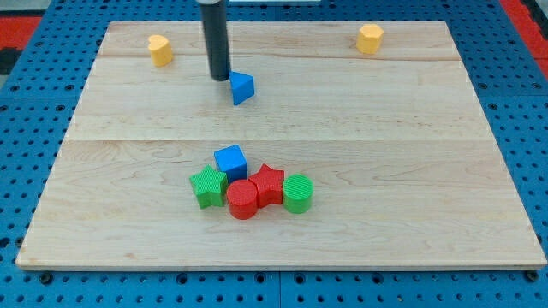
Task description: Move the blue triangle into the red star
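The blue triangle [242, 88] lies on the wooden board [411, 154] in the upper middle of the view. My tip [220, 79] is just to its upper left, touching or nearly touching it. The red star [268, 184] sits below in the view's lower middle, inside a tight cluster of blocks. It is well apart from the blue triangle.
Around the red star are a blue cube [230, 162], a green star [208, 186], a red cylinder [242, 199] and a green cylinder [298, 192]. A yellow block [159, 50] stands at the top left and another yellow block [370, 38] at the top right.
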